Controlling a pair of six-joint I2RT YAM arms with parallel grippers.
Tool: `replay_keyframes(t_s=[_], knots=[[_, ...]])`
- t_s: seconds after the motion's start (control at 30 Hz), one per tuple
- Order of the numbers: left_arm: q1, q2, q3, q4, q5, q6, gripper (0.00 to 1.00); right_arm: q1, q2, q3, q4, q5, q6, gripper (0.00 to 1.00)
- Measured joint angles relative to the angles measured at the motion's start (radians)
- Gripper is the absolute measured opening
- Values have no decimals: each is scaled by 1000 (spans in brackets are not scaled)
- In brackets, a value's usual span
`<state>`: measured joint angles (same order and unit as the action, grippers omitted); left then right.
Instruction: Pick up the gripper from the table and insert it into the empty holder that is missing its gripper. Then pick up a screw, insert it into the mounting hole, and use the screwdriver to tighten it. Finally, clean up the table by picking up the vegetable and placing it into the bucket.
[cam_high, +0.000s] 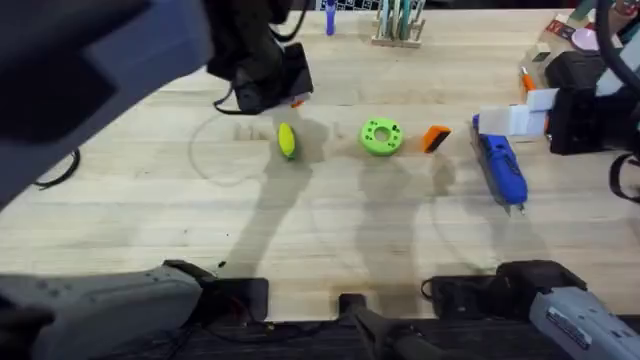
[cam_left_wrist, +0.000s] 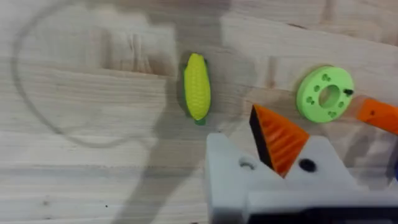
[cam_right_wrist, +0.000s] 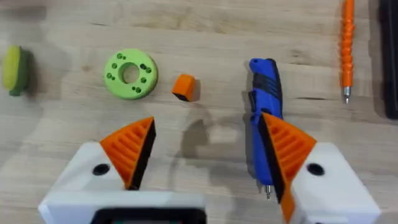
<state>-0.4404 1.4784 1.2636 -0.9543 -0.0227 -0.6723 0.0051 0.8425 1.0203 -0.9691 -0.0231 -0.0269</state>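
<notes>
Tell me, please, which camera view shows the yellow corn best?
The left wrist view: the corn lies whole and near, its kernel rows and green end visible. The overhead view shows it small, beside the green disc. The right wrist view shows it at the edge, blurred.

White pincer (cam_right_wrist: 205, 155) mounts, orange ribbed pads (cam_right_wrist: 130, 149) (black screws), grey arms (cam_high: 100, 300)

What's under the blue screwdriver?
Only the wooden table lies under the blue screwdriver. In the right wrist view, an orange finger covers its lower half.
</notes>
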Motion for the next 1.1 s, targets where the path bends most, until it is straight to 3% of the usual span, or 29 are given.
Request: replay_keyframes(t_s=[0.33,0.4,0.53,0.57,0.83,1.1], knots=[[0,-99,0,-2,0,87,6,0,0,0,0,0,0,991],[0,-98,0,-4,-3,97,273,0,0,0,0,0,0,991],[0,-98,0,-3,-6,102,907,0,0,0,0,0,0,991],[0,-98,0,-3,-8,104,962,0,0,0,0,0,0,992],[0,-100,10,-3,-26,206,985,0,0,0,0,0,0,993],[0,-185,101,-50,11,467,985,0,0,0,0,0,0,992]])
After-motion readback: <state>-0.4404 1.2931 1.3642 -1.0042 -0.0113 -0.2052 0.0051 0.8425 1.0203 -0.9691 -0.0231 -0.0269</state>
